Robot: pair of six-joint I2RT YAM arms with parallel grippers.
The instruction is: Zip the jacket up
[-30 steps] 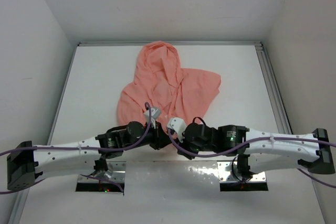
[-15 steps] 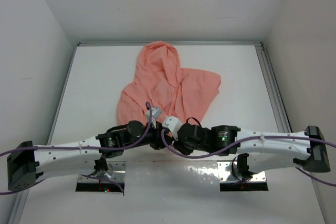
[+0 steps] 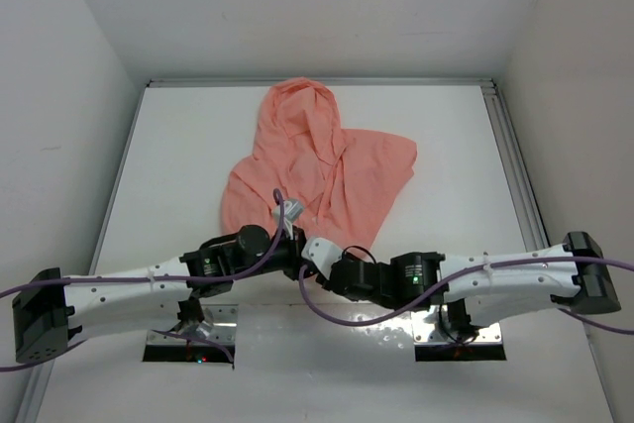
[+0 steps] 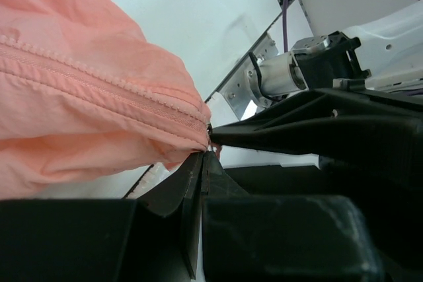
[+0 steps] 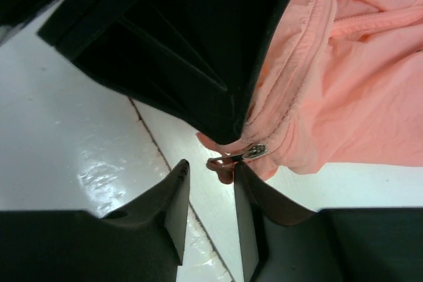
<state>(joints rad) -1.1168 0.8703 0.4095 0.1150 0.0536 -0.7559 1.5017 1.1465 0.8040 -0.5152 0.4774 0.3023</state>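
The salmon-pink jacket [image 3: 317, 160] lies spread on the white table [image 3: 178, 165], hood toward the far wall. My left gripper [image 3: 293, 245] is shut on the bottom corner of the hem, where the zipper [image 4: 99, 80] ends [image 4: 206, 153]. In the right wrist view the jacket [image 5: 357, 90] hangs from the black left gripper [image 5: 185, 51]. The metal zipper slider [image 5: 256, 151] and its pull tab [image 5: 225, 162] stick out at the hem. My right gripper [image 5: 210, 176] is open just below them. Its right fingertip [image 5: 246, 179] is right beside the pull tab; the left fingertip [image 5: 177, 186] stands apart.
Both arms meet at the near middle of the table, crossing close together. Metal base plates [image 3: 188, 339] [image 3: 461, 334] sit at the near edge. An aluminium rail [image 3: 510, 165] runs along the right side. Grey walls close in on the left, right and back.
The right arm has turned and dipped a little and its gripper now sits right against the left gripper at the jacket's hem. The left arm and the jacket have not moved.
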